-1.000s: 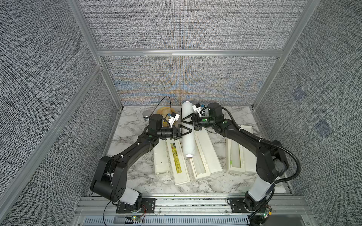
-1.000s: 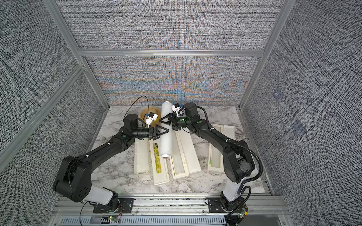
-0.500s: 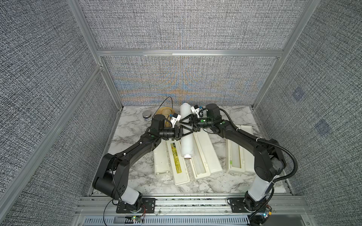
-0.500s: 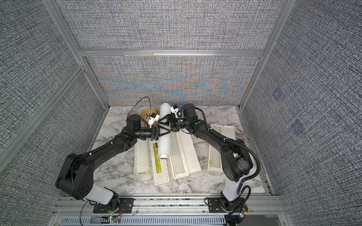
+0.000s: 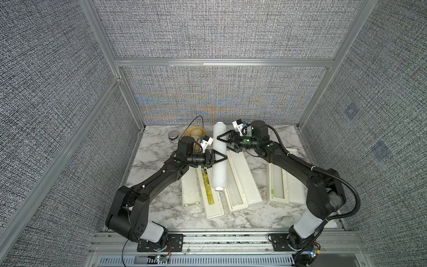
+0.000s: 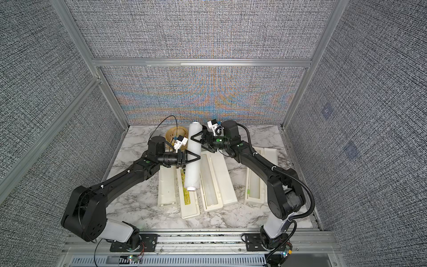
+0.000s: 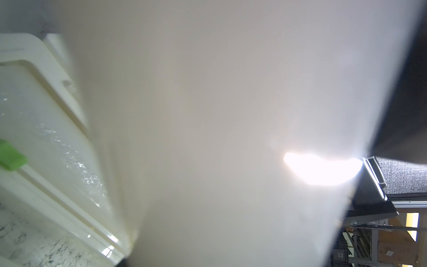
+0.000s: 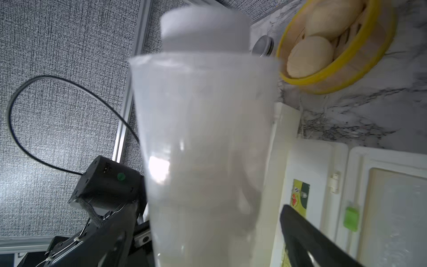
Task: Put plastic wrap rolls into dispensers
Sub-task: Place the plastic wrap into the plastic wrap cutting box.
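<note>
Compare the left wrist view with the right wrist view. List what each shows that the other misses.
Left wrist only: cardboard boxes outside the cell.
Right wrist only: the steamer, a black cable, the left arm and a lid label.
Both: the roll filling the middle, an open dispenser with a green clip, and the marble table.
</note>
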Tool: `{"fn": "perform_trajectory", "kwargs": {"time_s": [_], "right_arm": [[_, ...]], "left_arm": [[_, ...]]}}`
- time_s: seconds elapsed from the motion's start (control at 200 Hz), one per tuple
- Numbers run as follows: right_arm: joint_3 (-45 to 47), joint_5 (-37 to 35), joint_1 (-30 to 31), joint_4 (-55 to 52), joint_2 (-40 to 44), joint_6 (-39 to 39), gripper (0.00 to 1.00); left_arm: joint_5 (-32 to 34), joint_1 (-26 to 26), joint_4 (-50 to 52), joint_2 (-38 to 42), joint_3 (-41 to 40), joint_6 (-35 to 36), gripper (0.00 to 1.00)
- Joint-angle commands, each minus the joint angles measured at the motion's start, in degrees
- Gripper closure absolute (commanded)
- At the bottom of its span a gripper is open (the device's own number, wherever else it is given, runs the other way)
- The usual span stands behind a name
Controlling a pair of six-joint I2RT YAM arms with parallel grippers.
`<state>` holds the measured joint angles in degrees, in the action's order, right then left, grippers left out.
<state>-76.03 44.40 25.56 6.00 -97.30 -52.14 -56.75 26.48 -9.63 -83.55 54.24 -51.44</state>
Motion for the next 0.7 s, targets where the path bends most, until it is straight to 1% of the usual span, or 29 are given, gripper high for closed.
{"fn": "perform_trajectory", "kwargs": {"time_s": [0.0,0.05,0.105,0.165,0.23,0.255,0.305,0.37,0.47,0.56,0.696], "right_arm": [[0.42,-3.84,-1.66,-5.76,1.09,3.54,0.01],[0.52,-6.08,-2.62,-9.55,2.36,5.62,0.01],[0.40,-9.21,-3.34,-13.67,3.84,8.51,0.01],[0.19,-11.74,-3.76,-17.70,5.59,11.37,0.01],[0.18,-14.58,-4.03,-21.15,7.36,14.06,0.01],[0.18,-15.48,-3.98,-22.14,7.91,14.88,0.01],[0.43,-16.57,-3.98,-23.76,8.82,16.12,0.01],[1.11,-17.23,-4.01,-24.87,9.78,17.16,0.01],[2.59,-17.66,-4.06,-25.34,10.61,17.81,0.01],[3.80,-17.30,-4.07,-25.37,10.76,18.12,0.01],[5.18,-15.91,-4.24,-24.75,10.44,17.89,0.01]], "left_arm": [[-2.47,-0.59,-3.99,1.83,0.06,1.89,0.50],[-1.73,-1.35,-1.03,3.10,0.01,3.15,0.50],[-0.28,-2.49,4.63,4.86,0.35,5.54,0.51],[2.62,-3.80,16.14,6.52,1.70,10.19,0.50],[8.01,-5.09,29.09,7.90,3.76,15.39,0.49],[10.26,-5.42,32.59,8.32,4.43,16.81,0.49],[15.66,-5.80,40.18,9.05,5.24,18.56,0.49],[22.54,-5.83,46.84,9.95,5.44,19.18,0.49],[31.49,-5.83,52.98,11.32,4.03,17.86,0.49],[38.71,-5.82,55.30,12.38,1.81,16.44,0.49],[45.06,-5.85,55.44,13.27,0.01,15.44,0.49]]}}
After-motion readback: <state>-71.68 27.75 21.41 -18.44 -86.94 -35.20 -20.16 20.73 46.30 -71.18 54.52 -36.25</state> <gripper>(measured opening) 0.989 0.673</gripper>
